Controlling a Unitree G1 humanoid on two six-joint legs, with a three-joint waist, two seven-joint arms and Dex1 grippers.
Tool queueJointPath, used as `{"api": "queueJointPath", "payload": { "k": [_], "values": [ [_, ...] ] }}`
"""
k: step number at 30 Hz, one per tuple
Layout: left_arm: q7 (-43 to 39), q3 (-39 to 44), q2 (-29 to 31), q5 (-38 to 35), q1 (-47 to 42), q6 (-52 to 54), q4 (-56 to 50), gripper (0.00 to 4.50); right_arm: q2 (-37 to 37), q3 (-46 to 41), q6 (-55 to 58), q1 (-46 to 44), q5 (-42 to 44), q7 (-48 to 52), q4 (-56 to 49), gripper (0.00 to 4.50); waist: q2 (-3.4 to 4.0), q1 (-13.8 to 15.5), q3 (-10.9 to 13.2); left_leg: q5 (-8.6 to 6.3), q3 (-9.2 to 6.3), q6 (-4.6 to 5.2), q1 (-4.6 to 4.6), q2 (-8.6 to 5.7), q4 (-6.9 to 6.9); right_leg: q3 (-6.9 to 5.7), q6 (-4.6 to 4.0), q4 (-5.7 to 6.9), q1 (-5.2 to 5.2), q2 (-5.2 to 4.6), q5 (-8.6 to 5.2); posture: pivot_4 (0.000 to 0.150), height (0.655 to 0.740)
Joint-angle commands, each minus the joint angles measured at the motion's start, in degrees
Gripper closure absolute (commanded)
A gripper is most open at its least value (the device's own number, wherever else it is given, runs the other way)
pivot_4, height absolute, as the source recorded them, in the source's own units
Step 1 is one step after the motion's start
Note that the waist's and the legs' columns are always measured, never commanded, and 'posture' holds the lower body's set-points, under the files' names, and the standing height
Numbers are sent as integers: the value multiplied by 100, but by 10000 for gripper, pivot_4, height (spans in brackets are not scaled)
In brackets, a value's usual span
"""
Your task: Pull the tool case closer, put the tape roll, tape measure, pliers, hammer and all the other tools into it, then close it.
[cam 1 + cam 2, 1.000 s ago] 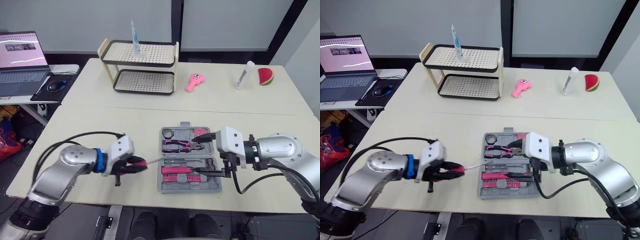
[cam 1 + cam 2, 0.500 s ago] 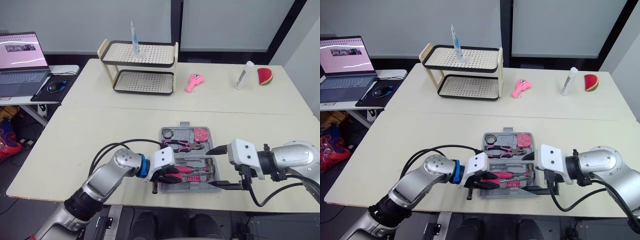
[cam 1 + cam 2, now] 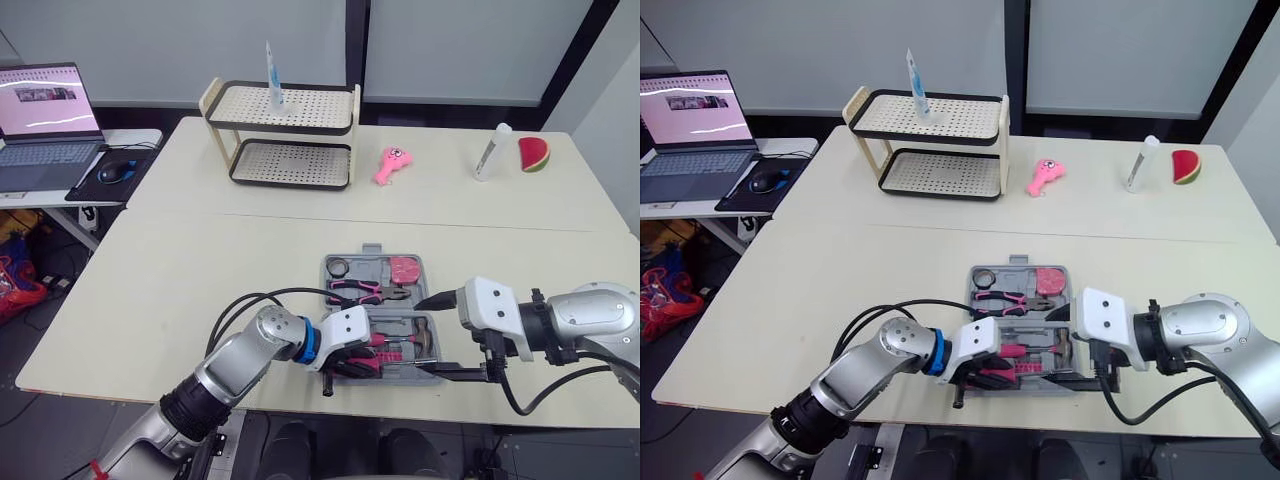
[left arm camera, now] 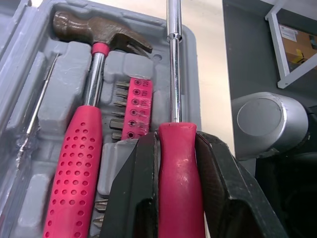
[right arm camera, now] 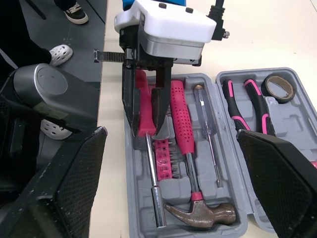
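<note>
Gripping the red handle of a chrome-shafted screwdriver (image 4: 178, 193), the left gripper (image 4: 176, 141) is clenched on it at the near left part of the open tool case (image 5: 292, 119), which sits at the near edge of the table (image 3: 200, 270). The screwdriver's shaft points right along the nearest row of the case; whether it is seated in its slot cannot be told. Just beyond it lie a pink bit holder (image 4: 132, 109) and the hammer (image 5: 185, 148), handle to the left and head to the right, and beyond the hammer a thin screwdriver (image 5: 208, 144). The right gripper (image 3: 425, 334) is at the case's right end with its two fingers spread wide, holding nothing. The far half of the case holds the pliers (image 5: 247, 106), with the tape roll (image 5: 276, 85) at its far left and the pink tape measure (image 3: 403, 268) at its far right. Well beyond, on the far table, stand a two-tier rack (image 3: 282, 135), a pink toy (image 3: 388, 163), a white tube (image 3: 490, 150) and a watermelon slice (image 3: 533, 154). A laptop (image 3: 45, 110) and a mouse (image 3: 110, 172) sit on a side table at far left.
</note>
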Motion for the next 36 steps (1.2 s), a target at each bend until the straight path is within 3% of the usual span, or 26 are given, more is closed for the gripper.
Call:
{"api": "queueJointPath", "payload": {
  "k": [1,3,4,9,18,21,28,36],
  "values": [
    [2,-90,-71,34,-11,11,-116,37811,0,-157,23,-41,112,-42,-202,0,0,4,0,0,0,0,0,0,0,0,0,0,0,0,0,1500,7400],
    [1,-96,-80,39,-17,13,-107,37811,12,-157,29,-44,111,-48,-198,0,0,4,0,0,0,0,0,0,0,0,0,0,0,0,0,1500,7400],
    [-17,-102,-77,33,-20,18,-111,30499,18,-156,30,-44,111,-50,-196,0,0,5,0,0,0,0,0,0,0,0,0,0,0,0,0,1500,7400],
    [-43,-59,-99,35,-42,-118,-77,16460,57,-126,18,-51,94,-70,-174,0,0,5,0,1,0,-1,0,0,0,0,0,0,0,0,0,1500,7400],
    [-257,260,-73,-171,-38,-530,-95,16460,62,-147,-21,-5,75,-56,-138,0,0,7,0,11,1,-19,0,0,0,-1,0,-1,1,-1,0,1500,7400],
    [-381,266,-49,-108,-41,-858,104,22074,51,-153,-36,5,61,-42,-111,0,0,8,0,11,1,-20,1,0,0,-1,0,0,1,-1,0,1500,7400],
    [-404,73,-86,201,6,-1227,433,44763,35,-181,-55,94,39,-43,-109,0,0,11,0,11,1,-19,1,-1,0,-2,0,-1,2,-1,0,1500,7400],
    [-373,-63,-178,430,98,-1340,711,44924,45,-191,-63,199,25,-88,-139,0,0,18,0,11,2,-19,2,0,0,-2,0,0,2,-1,0,1500,7400]
  ]
}}
